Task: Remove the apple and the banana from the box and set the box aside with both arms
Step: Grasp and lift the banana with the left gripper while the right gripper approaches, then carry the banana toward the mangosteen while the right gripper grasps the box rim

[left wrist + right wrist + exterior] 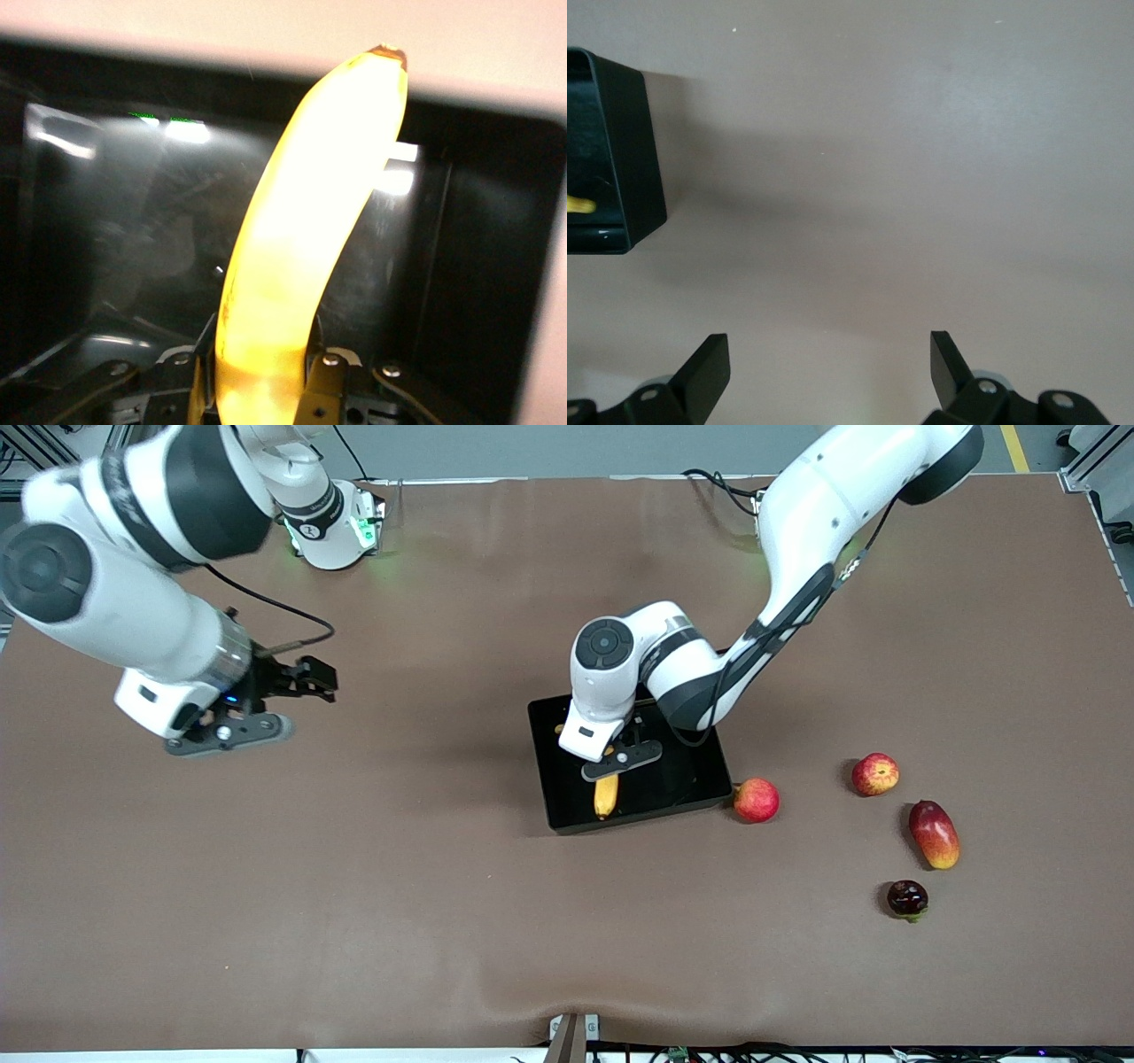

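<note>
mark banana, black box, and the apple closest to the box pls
banana (pixel 301 230), left wrist view, middle of its yellow body.
black box (pixel 542 755), front view, rim toward the right arm's end.
apple (pixel 756 800), front view, centre of its red skin.

One banana (pixel 606 794), one black box (pixel 682 784), two red apples (pixel 756 800) (pixel 874 773), one mango (pixel 934 833), one dark round fruit (pixel 907 898), two grippers (pixel 620 751) (pixel 312 679).
</note>
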Action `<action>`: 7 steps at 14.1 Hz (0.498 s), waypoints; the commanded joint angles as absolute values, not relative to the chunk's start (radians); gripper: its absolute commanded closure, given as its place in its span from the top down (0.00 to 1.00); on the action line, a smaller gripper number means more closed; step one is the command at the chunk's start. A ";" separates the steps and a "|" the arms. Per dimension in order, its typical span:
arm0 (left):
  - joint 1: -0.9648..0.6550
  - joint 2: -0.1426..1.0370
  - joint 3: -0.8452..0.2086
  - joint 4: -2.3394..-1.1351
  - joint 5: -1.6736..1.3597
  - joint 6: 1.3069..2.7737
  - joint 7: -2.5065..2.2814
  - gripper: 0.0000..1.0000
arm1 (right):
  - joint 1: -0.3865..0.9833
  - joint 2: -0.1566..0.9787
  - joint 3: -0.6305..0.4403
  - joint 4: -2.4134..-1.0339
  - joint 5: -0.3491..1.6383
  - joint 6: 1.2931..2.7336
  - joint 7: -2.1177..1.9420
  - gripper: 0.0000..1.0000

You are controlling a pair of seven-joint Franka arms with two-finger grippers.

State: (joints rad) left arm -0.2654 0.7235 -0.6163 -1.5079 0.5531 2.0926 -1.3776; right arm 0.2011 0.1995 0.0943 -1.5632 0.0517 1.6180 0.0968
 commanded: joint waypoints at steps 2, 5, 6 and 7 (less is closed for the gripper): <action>-0.139 0.550 -0.664 -1.505 0.458 1.965 -1.252 0.00 | 0.244 0.196 0.091 -1.663 0.058 1.684 0.130 1.00; 0.000 0.457 -0.675 -1.506 0.335 1.901 -1.056 0.00 | 0.291 0.225 0.089 -1.697 0.109 1.739 0.196 1.00; 0.036 0.445 -0.673 -1.508 0.331 1.873 -0.996 0.00 | 0.310 0.245 0.089 -1.700 0.109 1.791 0.199 1.00; 0.075 0.443 -0.673 -1.509 0.331 1.843 -0.941 0.00 | 0.327 0.271 0.089 -1.701 0.110 1.830 0.202 1.00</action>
State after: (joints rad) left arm 0.0095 0.4680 -0.6630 -1.4788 0.3558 1.8809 -1.0281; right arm 0.2938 0.2321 0.0951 -1.6947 0.0962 1.7674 0.1748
